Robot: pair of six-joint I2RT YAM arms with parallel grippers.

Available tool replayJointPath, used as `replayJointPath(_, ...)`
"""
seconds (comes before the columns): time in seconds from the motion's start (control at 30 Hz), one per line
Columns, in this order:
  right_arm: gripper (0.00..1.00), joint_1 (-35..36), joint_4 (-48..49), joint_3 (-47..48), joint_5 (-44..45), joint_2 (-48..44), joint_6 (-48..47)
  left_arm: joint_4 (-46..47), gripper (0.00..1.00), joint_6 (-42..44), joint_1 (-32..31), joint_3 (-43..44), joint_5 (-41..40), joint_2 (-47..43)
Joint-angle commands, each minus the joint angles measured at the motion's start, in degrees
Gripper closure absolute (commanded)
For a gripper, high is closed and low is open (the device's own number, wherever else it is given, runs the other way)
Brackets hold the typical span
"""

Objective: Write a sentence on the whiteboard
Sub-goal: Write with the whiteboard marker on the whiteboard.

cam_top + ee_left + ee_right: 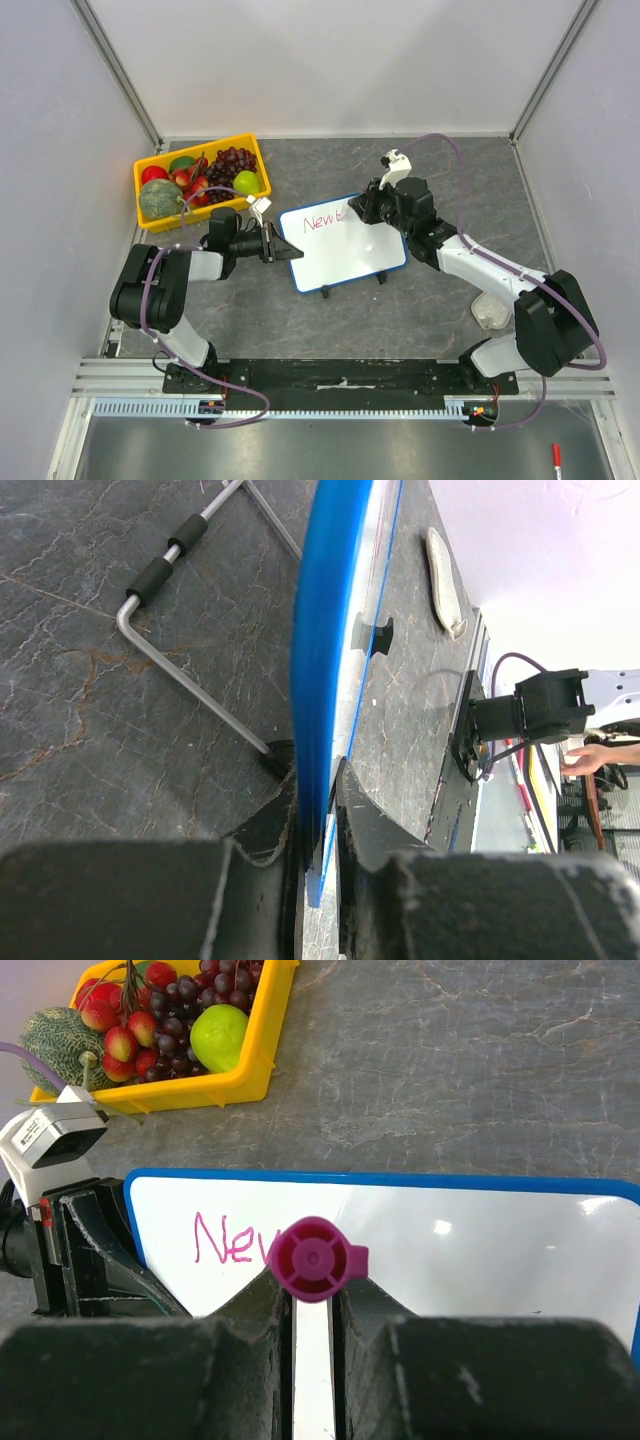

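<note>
A grey table [450,160] carries the whiteboard [350,255] near its centre, long axis running left to right, slightly skewed. The left gripper [290,252] is clamped on the board's left blue edge, steadying it. The right gripper [358,208] reaches in over the far edge, jaws closed tight around a magenta marker [312,1258]. The sentence [322,220] so far reads "New" plus a further stroke at the upper left. The pen tip is resting just after that word. Blank board stretches rightward from there, toward the right arm's own side.
</note>
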Motion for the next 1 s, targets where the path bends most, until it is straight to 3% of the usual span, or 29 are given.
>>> replayJointPath(0.0,1.0,-0.4,1.4,2.1,-1.8,-0.3,1.6,-1.8,0.98,3.7,-0.2,0.7,-4.0,0.3)
replayJointPath(0.37,1.0,-2.1,0.5,2.8,-1.5,-4.6,2.0,-1.9,0.98,3.7,-0.2,0.7,-4.1,0.3)
replayJointPath(0.97,1.0,-2.5,1.4,2.1,-0.3,-0.7,0.9,-1.9,0.98,3.8,-0.2,0.6,-4.1,0.3)
